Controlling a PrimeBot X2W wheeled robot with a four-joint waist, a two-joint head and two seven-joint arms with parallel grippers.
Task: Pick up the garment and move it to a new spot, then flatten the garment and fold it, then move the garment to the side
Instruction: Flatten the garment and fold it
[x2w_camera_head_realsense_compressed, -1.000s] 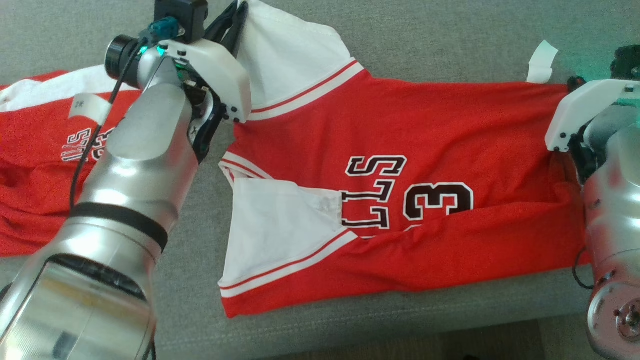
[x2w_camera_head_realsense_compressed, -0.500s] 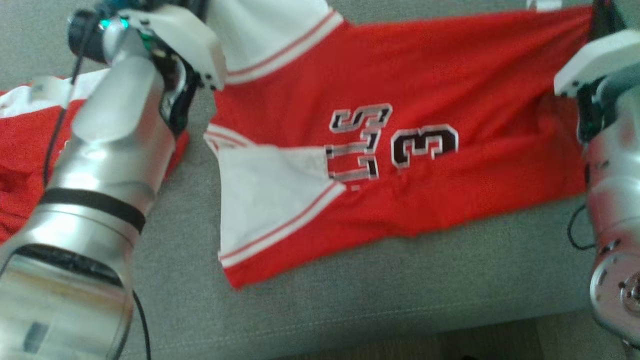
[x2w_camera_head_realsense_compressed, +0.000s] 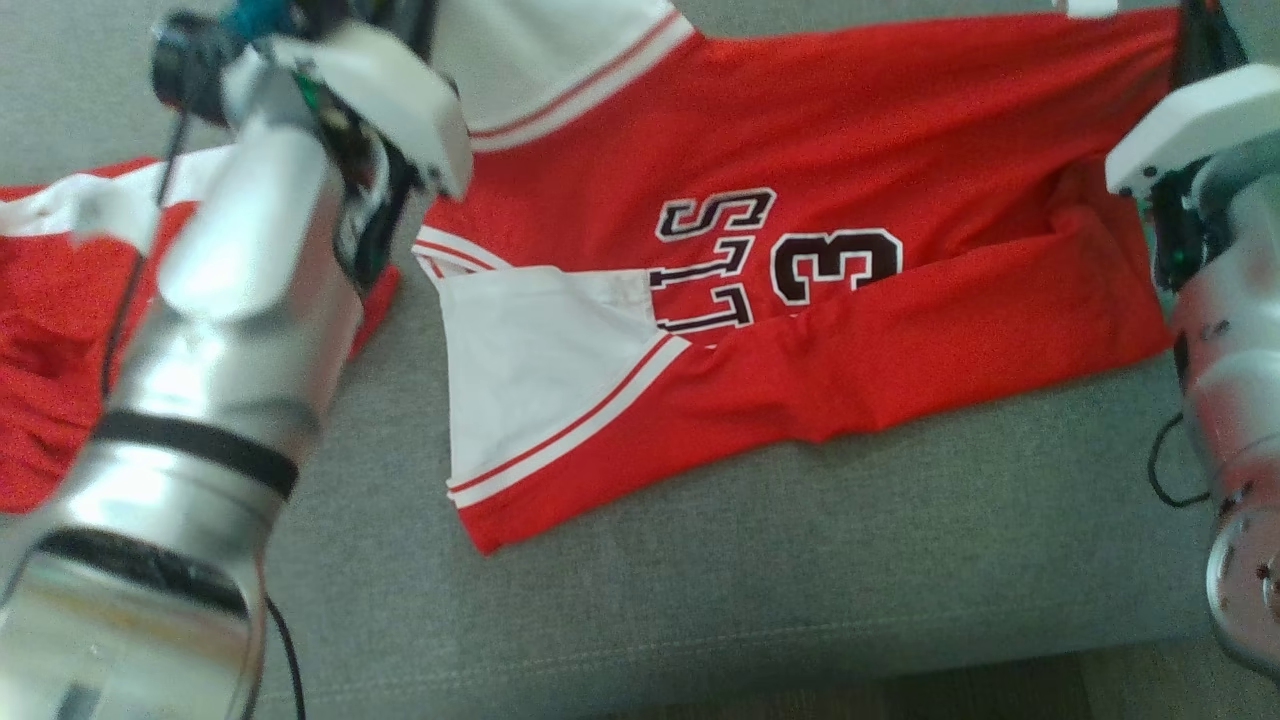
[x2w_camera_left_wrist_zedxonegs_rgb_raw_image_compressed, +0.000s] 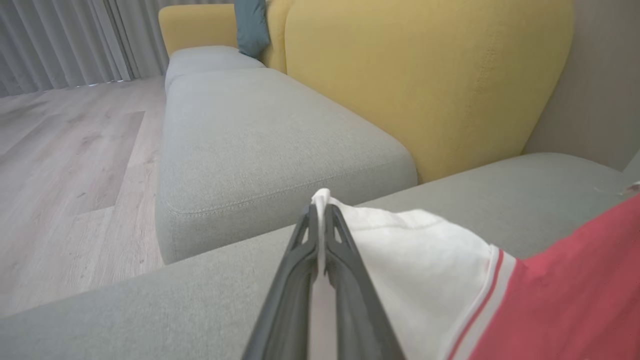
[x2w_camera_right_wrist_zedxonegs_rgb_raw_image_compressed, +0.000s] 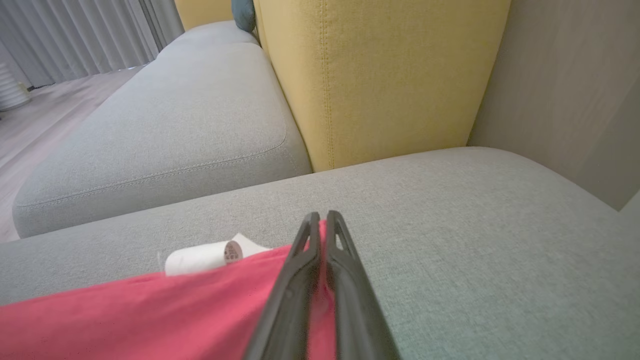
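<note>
The jersey (x2w_camera_head_realsense_compressed: 880, 110) lies spread on the sofa (x2w_camera_head_realsense_compressed: 800, 600), from the centre to the upper right of the head view, and the frame cuts off its top edge. A fold along the near edge hides the lower lettering. The left fingers (x2w_camera_left_wrist_zedxonegs_rgb_raw_image_compressed: 315, 225), pressed together, pinch the white sleeve. The right fingers (x2w_camera_right_wrist_zedxonegs_rgb_raw_image_compressed: 314, 225), pressed together, pinch the red hem beside a rolled tag (x2w_camera_right_wrist_zedxonegs_rgb_raw_image_compressed: 200, 257). The left arm (x2w_camera_head_realsense_compressed: 230, 330) partly hides a second jersey (x2w_camera_head_realsense_compressed: 40, 330) at left.

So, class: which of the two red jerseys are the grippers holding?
The middle jersey, numbered 3: the left gripper pinches its white sleeve, the right gripper its red edge. The other jersey lies crumpled at the left.
</note>
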